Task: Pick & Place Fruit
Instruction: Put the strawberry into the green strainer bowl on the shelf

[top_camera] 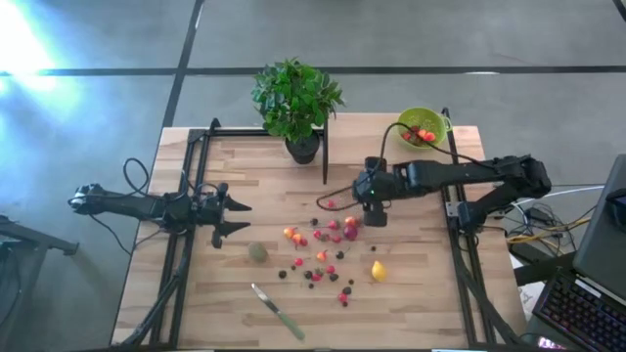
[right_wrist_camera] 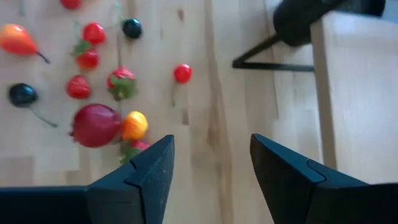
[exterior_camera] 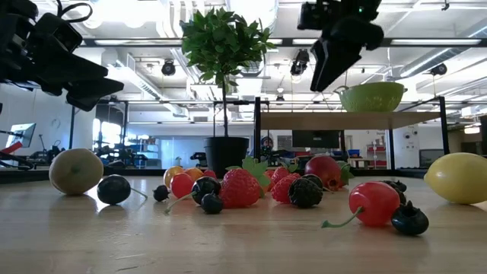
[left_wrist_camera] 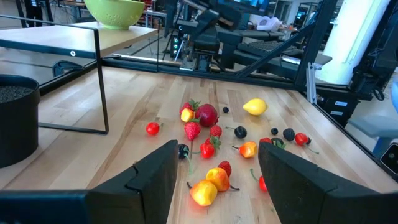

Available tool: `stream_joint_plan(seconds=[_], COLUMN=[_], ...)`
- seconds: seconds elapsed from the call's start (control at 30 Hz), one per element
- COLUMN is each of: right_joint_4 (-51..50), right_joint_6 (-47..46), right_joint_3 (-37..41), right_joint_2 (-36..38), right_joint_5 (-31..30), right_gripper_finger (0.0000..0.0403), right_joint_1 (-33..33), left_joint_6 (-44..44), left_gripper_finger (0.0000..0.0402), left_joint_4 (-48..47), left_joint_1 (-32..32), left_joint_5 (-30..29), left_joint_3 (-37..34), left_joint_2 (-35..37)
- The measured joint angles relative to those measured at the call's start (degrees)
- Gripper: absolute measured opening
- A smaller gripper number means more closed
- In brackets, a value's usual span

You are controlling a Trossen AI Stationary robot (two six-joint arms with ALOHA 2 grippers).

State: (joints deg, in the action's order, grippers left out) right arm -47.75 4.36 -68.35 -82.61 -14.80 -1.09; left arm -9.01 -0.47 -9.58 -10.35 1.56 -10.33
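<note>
From my station: wooden table with the potted plant at the back and the lime bowl on a raised shelf at the right rear. The bowl already has a few red pieces in it, so I judge the job started but mostly undone; the bulk of the fruit is loose mid-table.

Right gripper hangs above the far edge of the pile, jaws apart and nothing between them; its wrist view looks straight down on a dark red fruit beside a small yellow-orange one. Left gripper waits at the table's left side, raised, pointing at the pile, jaws apart and empty.

Left to move: the kiwi-like ball nearest the left gripper, lemon on the pile's right, strawberries, cherries, dark berries scattered between. Green-handled knife lies at the front, untouched.

No brands or readable writing anywhere.
</note>
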Motion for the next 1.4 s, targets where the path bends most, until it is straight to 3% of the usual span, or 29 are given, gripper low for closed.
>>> stream_joint_plan(seconds=[0.27, 0.8, 0.97, 1.4], right_joint_4=[0.1, 4.8, 8.0, 8.9], right_joint_6=[0.9, 3.3, 3.6, 6.6], right_joint_3=[2.2, 5.1, 4.1, 7.9], right_joint_2=[0.0, 0.0, 0.0, 0.0], right_joint_5=[4.5, 5.1, 8.7, 10.3], right_gripper_finger=[0.0233, 0.0265, 0.0262, 0.0233], right_joint_1=[-3.3, -3.3, -3.3, -3.5], left_joint_6=[0.0, 0.0, 0.0, 0.0], left_gripper_finger=[0.0229, 0.0229, 0.0229, 0.0229], left_joint_4=[0.0, 0.0, 0.0, 0.0], left_joint_1=[0.0, 0.0, 0.0, 0.0], left_joint_5=[0.0, 0.0, 0.0, 0.0], left_joint_3=[0.0, 0.0, 0.0, 0.0], left_joint_2=[0.0, 0.0, 0.0, 0.0])
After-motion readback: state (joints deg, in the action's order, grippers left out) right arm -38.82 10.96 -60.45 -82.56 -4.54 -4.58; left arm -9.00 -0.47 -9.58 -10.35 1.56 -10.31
